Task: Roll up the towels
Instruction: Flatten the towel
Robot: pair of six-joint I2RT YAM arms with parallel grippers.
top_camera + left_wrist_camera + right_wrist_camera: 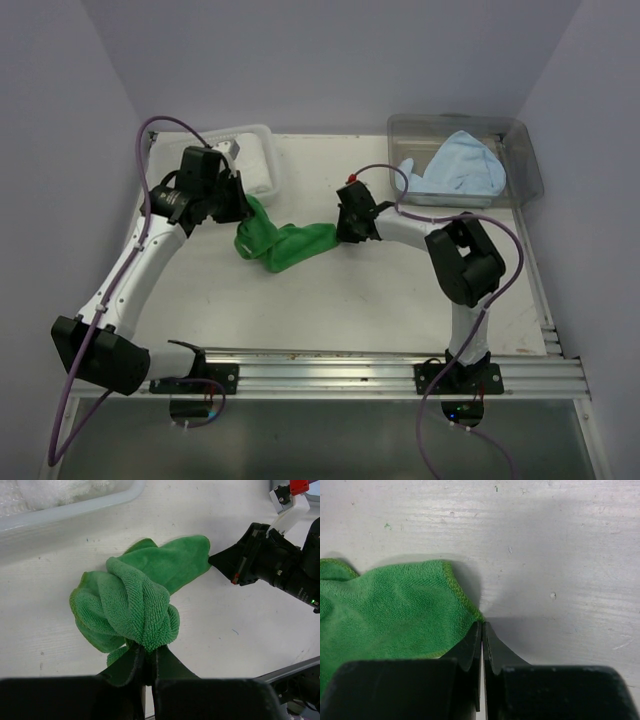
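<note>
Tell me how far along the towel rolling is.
Nothing looks finished yet. In hand: the green towel is twisted into a loose bunch at the left claw, which is shut on it, while the right claw pinches its far corner. Still to do: the blue towel lies unrolled in the clear tub; the white towel sits in the basket, too indistinct to tell whether rolled.
</note>
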